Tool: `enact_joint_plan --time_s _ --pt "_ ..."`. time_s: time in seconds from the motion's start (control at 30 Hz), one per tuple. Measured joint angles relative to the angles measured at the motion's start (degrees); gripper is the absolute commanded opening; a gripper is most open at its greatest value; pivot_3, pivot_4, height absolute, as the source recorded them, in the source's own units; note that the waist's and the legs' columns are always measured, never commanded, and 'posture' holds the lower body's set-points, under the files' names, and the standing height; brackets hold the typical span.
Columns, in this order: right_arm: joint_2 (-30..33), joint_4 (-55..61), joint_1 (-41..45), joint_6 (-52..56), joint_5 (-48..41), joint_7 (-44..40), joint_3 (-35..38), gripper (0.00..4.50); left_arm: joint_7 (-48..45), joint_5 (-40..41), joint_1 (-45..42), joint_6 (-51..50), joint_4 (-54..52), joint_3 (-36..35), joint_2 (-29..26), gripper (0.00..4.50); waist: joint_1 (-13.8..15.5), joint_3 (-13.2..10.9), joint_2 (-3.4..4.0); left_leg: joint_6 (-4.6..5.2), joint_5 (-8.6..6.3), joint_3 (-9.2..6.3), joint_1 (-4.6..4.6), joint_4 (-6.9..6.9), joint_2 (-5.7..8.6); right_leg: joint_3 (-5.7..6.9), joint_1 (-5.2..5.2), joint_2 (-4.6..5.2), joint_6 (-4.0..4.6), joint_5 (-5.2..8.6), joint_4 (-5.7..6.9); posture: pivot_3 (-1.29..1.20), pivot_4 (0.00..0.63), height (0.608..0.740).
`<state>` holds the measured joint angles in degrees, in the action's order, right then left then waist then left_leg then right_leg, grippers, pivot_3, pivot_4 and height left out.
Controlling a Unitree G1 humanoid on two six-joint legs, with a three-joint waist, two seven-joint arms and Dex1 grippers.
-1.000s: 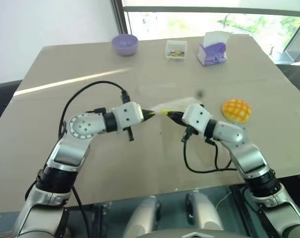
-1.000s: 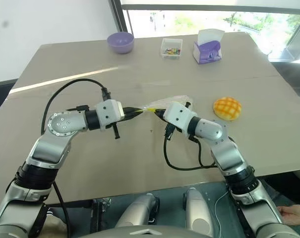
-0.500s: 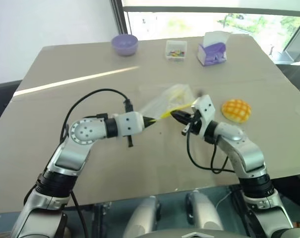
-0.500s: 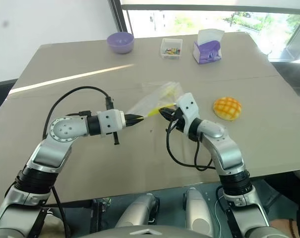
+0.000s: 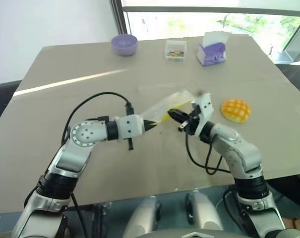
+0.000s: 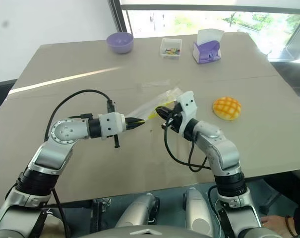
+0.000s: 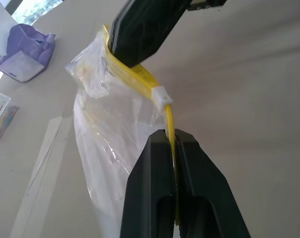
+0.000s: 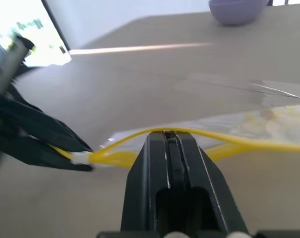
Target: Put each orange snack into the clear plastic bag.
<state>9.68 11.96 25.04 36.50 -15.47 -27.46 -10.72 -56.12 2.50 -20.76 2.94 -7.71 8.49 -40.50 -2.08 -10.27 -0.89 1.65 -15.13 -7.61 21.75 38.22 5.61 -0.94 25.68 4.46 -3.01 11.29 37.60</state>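
Bag point(image 5: 162, 106) hung above table point(image 5: 65, 114) centre, held in left gripper by yellow seal strip point(image 7: 140, 77). Left gripper point(image 5: 150, 126) clamped on strip end; right gripper point(image 5: 173, 114) shut and empty, fingertips between strip's two sides. Snack point(image 5: 236, 110) sat on table, just right of right gripper, untouched. Step judged: opening bag mouth. Next move likely required parting strip sides, then freeing one gripper to fetch snack.

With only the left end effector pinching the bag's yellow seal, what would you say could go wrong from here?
1. Only the left end effector grips the thin seal of the clear plastic bag; it may slip or tear.
2. With both busy, neither is free to fetch the orange snack lying apart.
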Motion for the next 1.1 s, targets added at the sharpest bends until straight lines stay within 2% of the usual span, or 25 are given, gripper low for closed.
enact_joint_plan --time_s 0.13,0.23,0.37,0.5,0.6,0.7,0.8,1.1 --pt "5.9 -5.57 1.33 -6.81 10.96 1.12 -7.04 0.06 0.04 0.24 0.0 0.15 0.34 -0.06 0.32 0.0 0.09 0.0 0.0 -0.16 0.1 0.0 0.02 0.0 0.01 0.02 0.01 0.01 0.0 0.0 -0.01 0.0 0.15 0.74" --pt "5.42 -7.13 1.33 -8.59 12.43 0.95 -7.33 0.06 0.09 0.73 0.0 0.15 0.36 -0.13 0.37 0.0 -0.01 0.0 -0.01 -0.16 0.09 0.0 0.04 0.0 0.0 -0.01 0.02 0.01 0.0 0.0 -0.02 0.0 0.15 0.74" --pt "-2.36 -7.17 1.42 -6.91 5.09 0.61 -2.18 0.06 0.15 1.44 0.0 -0.13 0.3 -0.13 0.66 0.0 -0.3 0.0 0.0 -0.04 0.02 -0.02 0.0 -0.04 -0.08 -0.03 0.03 -0.05 0.01 0.0 0.01 0.0 0.15 0.74" --pt "-3.06 -5.96 1.45 -4.57 1.34 -0.06 0.1 0.06 0.75 2.03 0.03 -1.81 -0.12 -0.59 0.66 0.0 0.22 0.0 0.0 -0.01 0.0 -0.05 0.04 0.0 0.01 0.0 0.01 0.01 0.0 -0.01 -0.02 0.0 0.15 0.74" --pt "1.78 -3.73 0.72 -2.96 1.39 -1.91 0.01 0.06 1.52 2.04 -0.67 -3.68 -0.3 -1.16 0.67 0.0 0.62 0.0 0.0 -0.01 0.0 -0.07 0.06 0.0 0.03 0.04 0.0 0.02 0.0 -0.01 -0.04 0.0 0.15 0.74" --pt "8.99 0.67 -3.58 -0.94 0.96 -5.26 0.22 0.06 2.4 1.96 -1.6 -5.14 -0.45 -1.35 0.65 0.0 1.11 0.0 0.0 -0.02 0.01 -0.07 0.06 -0.02 0.01 0.05 0.01 0.0 0.0 0.0 -0.08 0.0 0.15 0.74" --pt "12.22 4.46 -6.19 0.55 -1.13 -7.85 0.56 0.06 2.75 1.88 -1.87 -5.68 -0.49 -1.3 0.71 0.0 0.79 0.0 0.0 0.0 -0.01 -0.01 0.06 -0.03 -0.03 -0.01 0.03 -0.01 -0.01 0.0 -0.07 0.0 0.15 0.74" --pt "10.01 7.74 -6.09 0.27 -5.72 -8.07 3.11 0.06 2.86 1.56 -3.56 -6.33 -0.49 -1.19 1.19 0.0 1.01 0.0 -0.01 0.0 0.0 -0.02 0.02 0.0 -0.04 0.03 -0.05 -0.01 -0.02 0.0 -0.07 0.0 0.15 0.74"
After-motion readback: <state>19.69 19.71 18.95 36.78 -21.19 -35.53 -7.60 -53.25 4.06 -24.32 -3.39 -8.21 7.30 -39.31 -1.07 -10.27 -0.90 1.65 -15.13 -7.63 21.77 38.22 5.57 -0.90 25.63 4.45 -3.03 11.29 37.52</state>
